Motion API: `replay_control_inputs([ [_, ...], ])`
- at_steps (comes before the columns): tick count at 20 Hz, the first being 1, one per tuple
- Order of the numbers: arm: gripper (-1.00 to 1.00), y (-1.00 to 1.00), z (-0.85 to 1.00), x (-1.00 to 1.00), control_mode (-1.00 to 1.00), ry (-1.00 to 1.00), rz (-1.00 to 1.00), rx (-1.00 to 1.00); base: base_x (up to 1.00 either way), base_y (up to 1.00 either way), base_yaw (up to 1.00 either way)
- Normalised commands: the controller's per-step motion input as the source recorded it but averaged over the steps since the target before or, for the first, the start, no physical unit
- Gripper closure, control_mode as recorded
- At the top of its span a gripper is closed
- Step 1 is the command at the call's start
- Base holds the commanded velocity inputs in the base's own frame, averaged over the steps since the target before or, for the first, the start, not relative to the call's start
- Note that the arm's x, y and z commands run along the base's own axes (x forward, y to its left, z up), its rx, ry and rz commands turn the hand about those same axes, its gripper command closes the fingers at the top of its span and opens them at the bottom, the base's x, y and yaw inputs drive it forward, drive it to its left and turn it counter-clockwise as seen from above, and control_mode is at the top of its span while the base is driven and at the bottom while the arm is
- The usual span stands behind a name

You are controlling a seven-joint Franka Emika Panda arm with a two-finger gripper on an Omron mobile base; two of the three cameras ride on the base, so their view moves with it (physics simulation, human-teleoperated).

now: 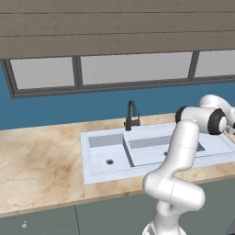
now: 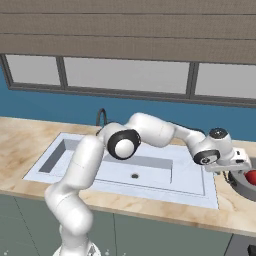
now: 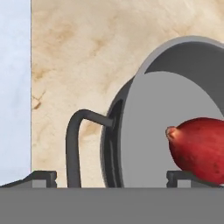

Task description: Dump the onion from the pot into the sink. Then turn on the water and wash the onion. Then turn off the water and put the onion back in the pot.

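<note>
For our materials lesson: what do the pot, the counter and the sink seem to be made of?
Pot: looks like matte grey metal, with a thin bent handle.
Counter: probably polished stone, beige with brown veining.
Sink: smooth white, maybe ceramic or enamel; unclear.

Blue wall (image 1: 59, 108), windows (image 1: 135, 68), marble counter (image 1: 41, 170)

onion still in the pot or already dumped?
In the pot. The hand view shows the onion lying on the pot floor; sink basins hold nothing.
</note>
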Motion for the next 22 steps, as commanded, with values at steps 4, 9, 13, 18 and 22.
replay_control_inputs([
  [4, -1.0, -0.03, -0.24, 0.0, -1.0, 0.06, 0.04, 0.02, 0.0, 0.0, 0.0],
  [9, -1.0, 0.01, -0.43, 0.0, -1.0, 0.12, 0.08, 0.06, 0.0, 0.0, 0.0],
  [13, 1.0, 0.05, -0.47, 0.0, -1.0, 0.13, 0.1, 0.07, 0.0, 0.0, 0.0],
  [18, 1.0, 0.17, -0.46, 0.0, -1.0, 0.17, 0.13, 0.09, 0.0, 0.0, 0.0],
  [22, 1.0, 0.22, -0.34, 0.0, -1.0, 0.12, 0.13, 0.09, 0.0, 0.0, 0.0],
])
